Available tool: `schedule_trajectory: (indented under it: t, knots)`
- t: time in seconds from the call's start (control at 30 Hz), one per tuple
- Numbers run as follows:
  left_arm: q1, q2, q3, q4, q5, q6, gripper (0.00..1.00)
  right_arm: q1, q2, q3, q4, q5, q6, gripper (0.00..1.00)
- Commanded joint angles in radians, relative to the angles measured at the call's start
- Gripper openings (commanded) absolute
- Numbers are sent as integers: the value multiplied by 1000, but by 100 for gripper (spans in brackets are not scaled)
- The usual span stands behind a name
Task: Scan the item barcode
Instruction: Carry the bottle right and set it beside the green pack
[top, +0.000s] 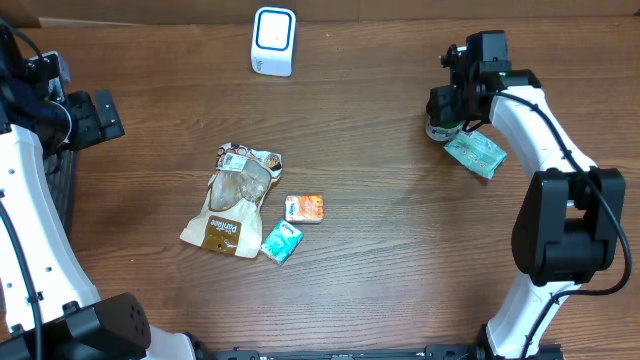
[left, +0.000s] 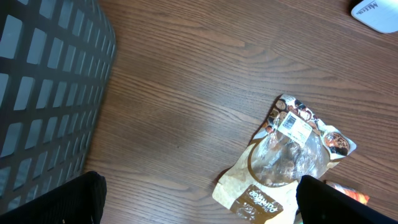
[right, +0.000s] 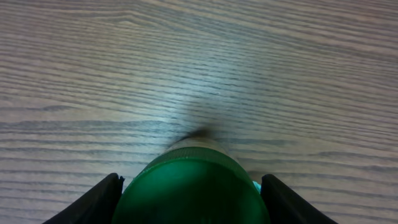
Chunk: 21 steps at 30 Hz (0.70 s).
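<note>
Green, probably stiff and light but slippery, the bottle (right: 189, 180) sits inside the half-closed right pincer (right: 193, 202), held by its round sides, a sensible hold; the left pincer (left: 202, 202) is wide open, empty.

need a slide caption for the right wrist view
Right gripper closed around a green-topped container, wooden table beyond.

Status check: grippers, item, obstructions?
Left gripper open, by basket. Right gripper shut on green-capped container, away from scanner. Teal packet beside it.
</note>
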Motion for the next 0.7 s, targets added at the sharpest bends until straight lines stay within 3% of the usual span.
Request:
schedule_trajectory:
  t: [0.0, 0.03, 0.17, 0.33, 0.5, 0.67]
  knots:
    - [-3, -3, 11, 0, 6, 17, 100, -2, -8, 0, -14, 10, 8, 52]
    - [-3, -3, 11, 0, 6, 17, 100, -1, -8, 0, -18, 9, 8, 60]
    - [-3, -3, 11, 0, 6, 17, 100, -1, -8, 0, -47, 9, 8, 69]
    - [-3, -3, 11, 0, 6, 17, 100, -1, -14, 22, -91, 9, 8, 93]
    - [-3, -3, 11, 0, 6, 17, 100, 0, -64, 121, -184, -11, 8, 100]
    - [-3, -3, 11, 0, 6, 17, 100, 1, -155, 281, -323, -123, 9, 100]
